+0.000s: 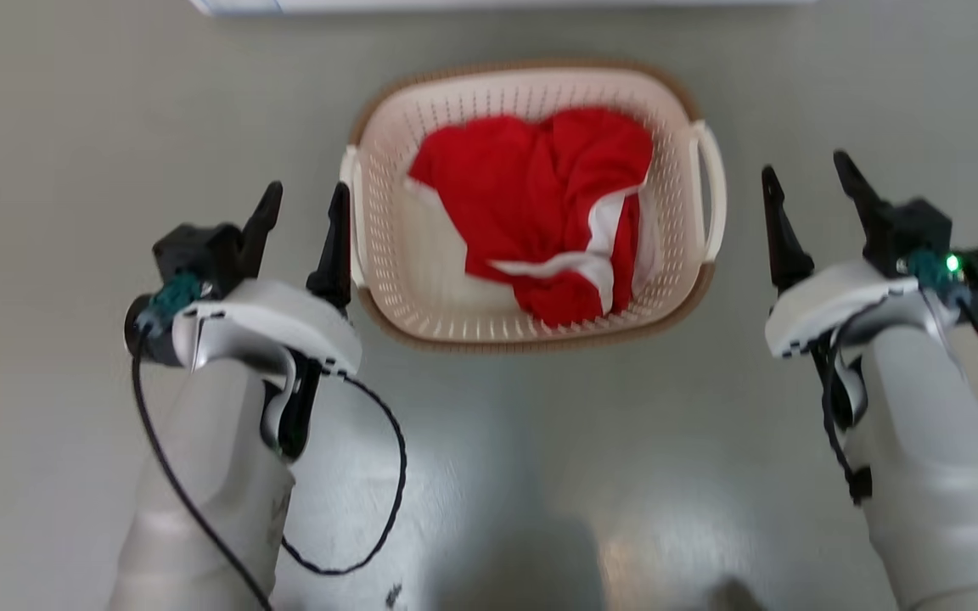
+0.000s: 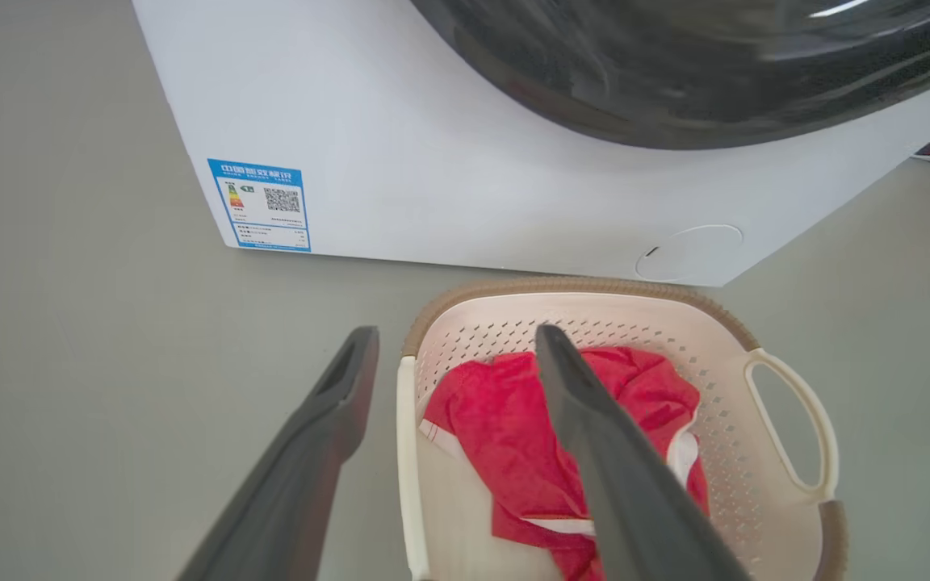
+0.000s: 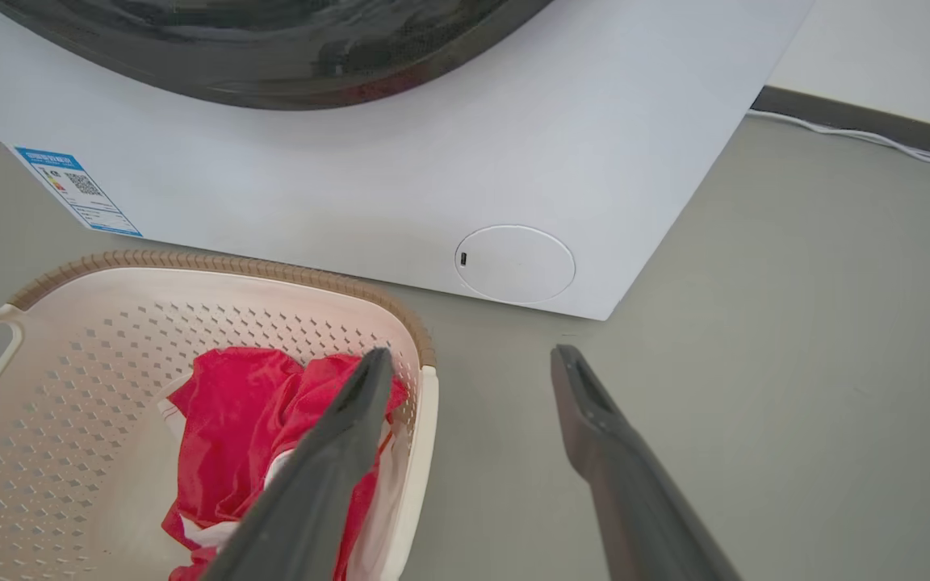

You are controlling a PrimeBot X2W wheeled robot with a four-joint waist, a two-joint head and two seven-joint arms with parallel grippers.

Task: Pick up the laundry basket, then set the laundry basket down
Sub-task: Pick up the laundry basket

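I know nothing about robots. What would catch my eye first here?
A bright red cloth lies crumpled in the cream laundry basket on the grey floor. The left gripper and right gripper flank the basket, both open. Beyond it stands a white washing machine.

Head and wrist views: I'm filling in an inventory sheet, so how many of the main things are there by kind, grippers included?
Basket: 1
Cloth heap, red and white: 1
Washing machine: 1
Label on it: 1
Grippers: 2, left gripper and right gripper
Total: 6
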